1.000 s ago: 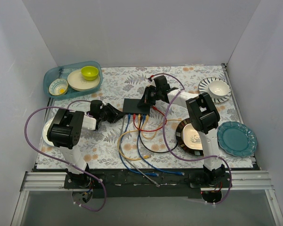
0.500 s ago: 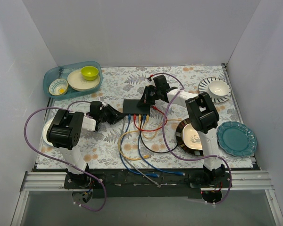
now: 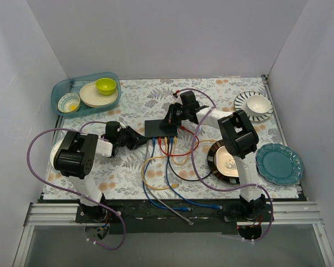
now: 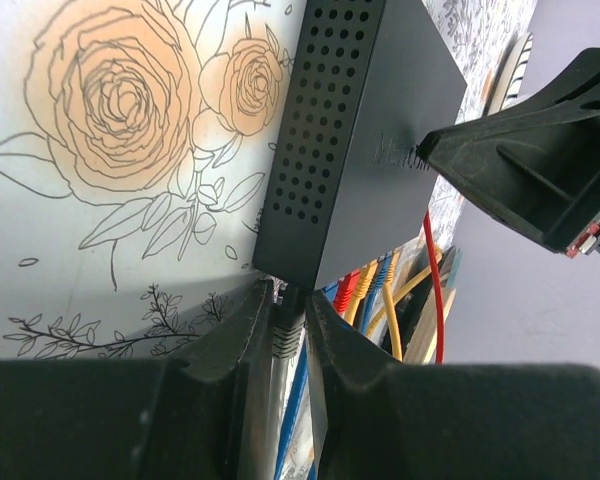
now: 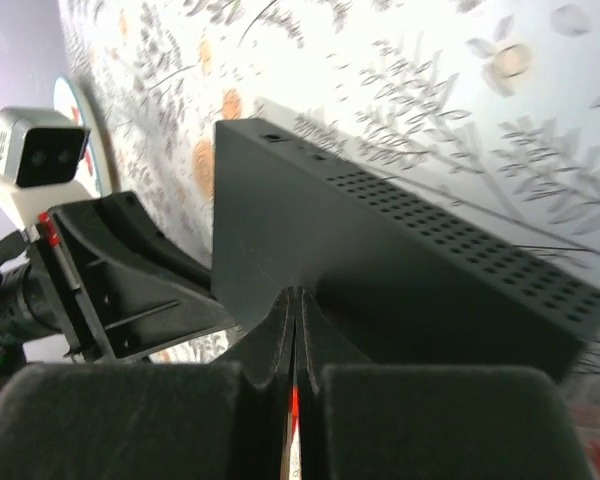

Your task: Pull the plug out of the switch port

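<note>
The switch (image 3: 158,127) is a flat black box in the middle of the flowered mat, with blue, red and yellow cables (image 3: 166,146) in the sockets on its near edge. My left gripper (image 3: 140,137) is at the switch's left near corner. In the left wrist view it (image 4: 288,318) is shut on a dark ribbed plug (image 4: 287,330) whose tip meets the corner of the switch (image 4: 360,130). My right gripper (image 3: 172,118) is shut, its tips (image 5: 293,297) pressed down on the top of the switch (image 5: 400,270).
Loose cable loops (image 3: 167,175) spread toward the near edge. A black-rimmed panda plate (image 3: 216,159) and a teal plate (image 3: 279,164) lie right. A striped plate with a bowl (image 3: 254,105) is back right, a teal tray of dishes (image 3: 86,92) back left.
My left gripper has shifted slightly nearer with the plug. The switch has turned a little and the cables have shifted. My right gripper stays on the switch top.
</note>
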